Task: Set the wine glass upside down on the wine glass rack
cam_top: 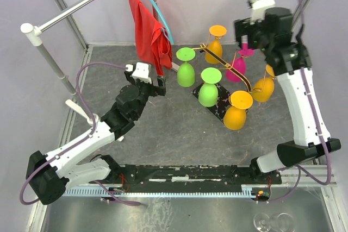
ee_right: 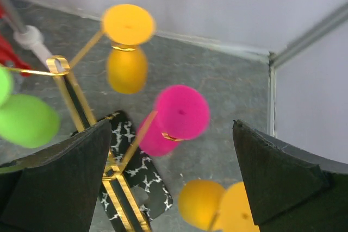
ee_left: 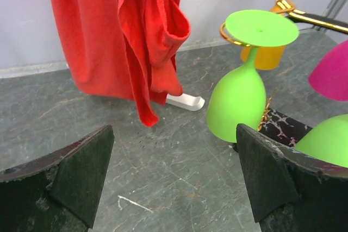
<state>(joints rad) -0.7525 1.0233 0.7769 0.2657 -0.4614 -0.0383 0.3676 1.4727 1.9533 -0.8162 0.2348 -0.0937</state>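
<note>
While left hand [ee_left: 174, 130], right hand [ee_right: 171, 126] gape empty, pink glass [ee_right: 182, 111] hangs on gold rack [ee_right: 73, 93]

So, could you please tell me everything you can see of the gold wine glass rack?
The thin gold metal wine glass rack stands upright at the back right of the grey marbled table, on a flat black base veined white. A dark, gold-edged bar runs across its top, and slim gold arms branch out to curled loops. The loops hold inverted green, orange and pink wine glasses by their stems, feet uppermost.
</note>
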